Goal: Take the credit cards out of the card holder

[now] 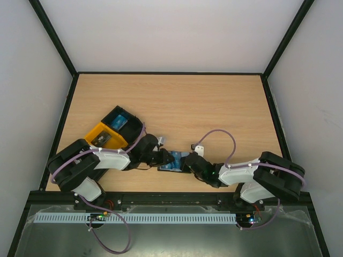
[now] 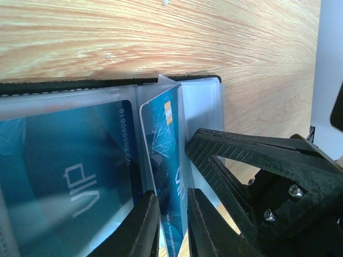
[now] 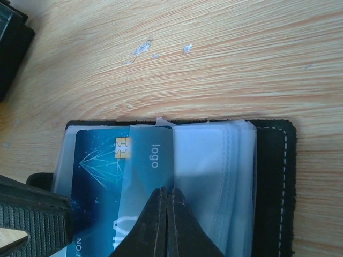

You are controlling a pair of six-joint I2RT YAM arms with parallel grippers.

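The black card holder point(image 1: 174, 160) lies open on the table between both grippers, its edge point(image 2: 107, 84) and stitched cover point(image 3: 273, 187) visible. A blue credit card point(image 2: 163, 155) with a gold chip sticks partly out of a translucent sleeve point(image 3: 99, 155). My left gripper point(image 2: 171, 194) has its jaws a narrow gap apart with this card's end between them. Another blue card point(image 2: 64, 171) sits inside a sleeve. My right gripper point(image 3: 168, 191) is shut, its tips on a sleeve page beside the card. I cannot tell whether it pinches the page. In the top view the left gripper point(image 1: 163, 159) and right gripper point(image 1: 188, 163) meet over the holder.
An orange tray point(image 1: 102, 134) and a black tray point(image 1: 120, 120) with something blue in it stand by the left arm. A dark object's corner point(image 3: 10, 48) shows at the upper left of the right wrist view. Black frame rails border the wooden table point(image 1: 214, 101).
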